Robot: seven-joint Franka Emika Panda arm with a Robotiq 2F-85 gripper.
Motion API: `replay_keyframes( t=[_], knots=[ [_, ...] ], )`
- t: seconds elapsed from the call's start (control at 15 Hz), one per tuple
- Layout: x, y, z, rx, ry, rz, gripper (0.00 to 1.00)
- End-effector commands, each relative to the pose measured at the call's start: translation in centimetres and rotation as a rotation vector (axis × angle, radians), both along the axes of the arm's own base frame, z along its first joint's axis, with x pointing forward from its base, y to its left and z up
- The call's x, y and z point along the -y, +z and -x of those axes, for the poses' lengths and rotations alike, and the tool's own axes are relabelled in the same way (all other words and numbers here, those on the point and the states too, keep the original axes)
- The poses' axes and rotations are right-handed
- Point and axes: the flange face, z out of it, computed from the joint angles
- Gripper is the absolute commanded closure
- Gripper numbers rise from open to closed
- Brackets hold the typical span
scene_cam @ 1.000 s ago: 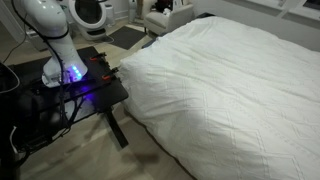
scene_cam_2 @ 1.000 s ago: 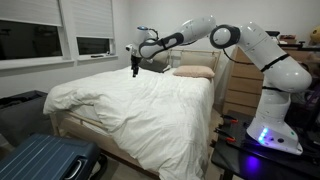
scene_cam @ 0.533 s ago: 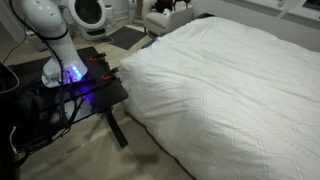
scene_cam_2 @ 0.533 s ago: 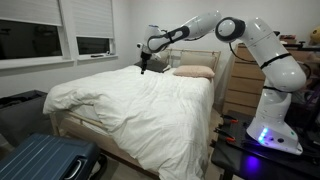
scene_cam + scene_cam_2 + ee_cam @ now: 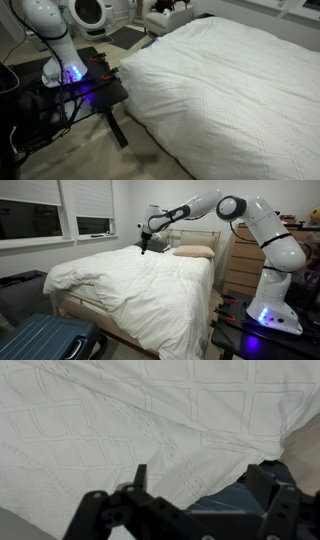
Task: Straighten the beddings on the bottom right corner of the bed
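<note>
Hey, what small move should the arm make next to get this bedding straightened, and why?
Probably lower the tool toward the beddings. It hovers open above them near the foot of the bed, touching nothing, and the wrist view shows a folded edge lying under it that it could likely pinch.

Arm (image 5: pixel 200 204) outstretched, end effector (image 5: pixel 144 247) jaws apart
</note>
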Motion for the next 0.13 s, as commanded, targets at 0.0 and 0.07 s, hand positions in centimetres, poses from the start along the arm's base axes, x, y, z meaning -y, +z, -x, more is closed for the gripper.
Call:
replay_keyframes(
  t=[0.0,0.07],
  knots=[
    [-0.02,0.1,-0.02,-0.001,0.0,0.0,0.0],
    [-0.02,0.09,-0.02,-0.001,0.0,0.0,0.0]
  ],
)
